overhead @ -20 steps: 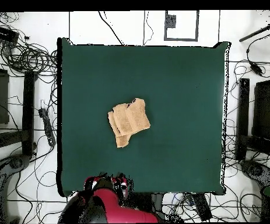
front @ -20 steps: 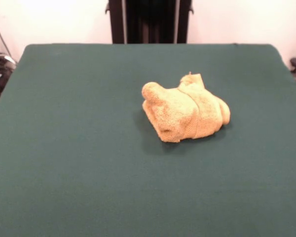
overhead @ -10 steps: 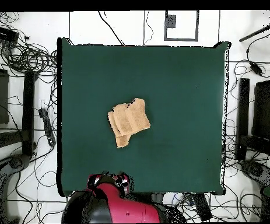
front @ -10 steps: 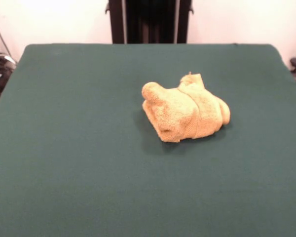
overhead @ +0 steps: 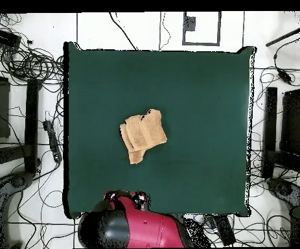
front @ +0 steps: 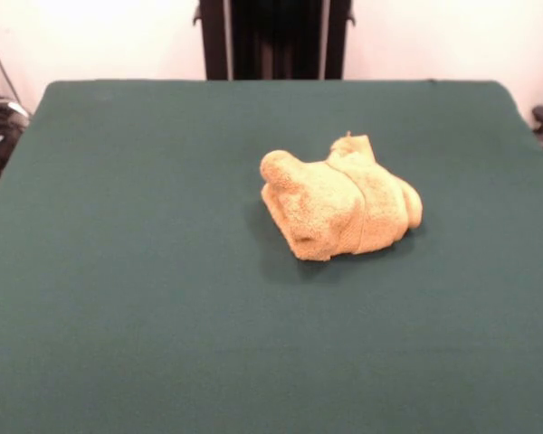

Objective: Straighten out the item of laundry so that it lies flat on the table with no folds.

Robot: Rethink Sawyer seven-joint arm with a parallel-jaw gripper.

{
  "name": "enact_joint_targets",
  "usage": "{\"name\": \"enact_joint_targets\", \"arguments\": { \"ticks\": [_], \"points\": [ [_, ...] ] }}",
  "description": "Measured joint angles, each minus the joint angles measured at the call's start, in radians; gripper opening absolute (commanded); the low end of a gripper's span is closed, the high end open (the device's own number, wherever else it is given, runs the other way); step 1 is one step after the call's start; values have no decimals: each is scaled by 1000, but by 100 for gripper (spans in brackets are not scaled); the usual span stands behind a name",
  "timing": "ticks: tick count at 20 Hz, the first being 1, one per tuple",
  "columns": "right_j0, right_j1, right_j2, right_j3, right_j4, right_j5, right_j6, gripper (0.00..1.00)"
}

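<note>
The towel (front: 339,201) sits bunched in a lump a little right of the middle of the green worktop (front: 118,271), exactly where it lay a second ago: same hump on its left, same ridge poking up at the far side, same layers doubled over each other. Nothing has touched it. From above, the towel (overhead: 142,135) reads as a folded patch near the centre of the worktop (overhead: 204,97), with a narrower flap sticking out toward the robot's side.

What has changed is the arm (overhead: 136,227). In the overhead view its red and black bulk has come a little lower at the worktop's edge and covers about as much of that edge as it did a moment back. It is well apart from the towel, with bare green cloth between them. The front view shows no arm over the worktop at all.

So the job is not yet started: the cloth is fully crumpled, every fold is left to undo, and the robot seems only to be getting into position.

The claw itself I can make out at the front of the arm's body, and it is open.

No brand, label or writing is readable; no tag shows on the towel.
</note>
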Motion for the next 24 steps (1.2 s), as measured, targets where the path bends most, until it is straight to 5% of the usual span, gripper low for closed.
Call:
{"name": "enact_joint_targets", "arguments": {
  "ticks": [24],
  "points": [
    [-8,200,17,-8,8,-195,0,100]
  ]
}}
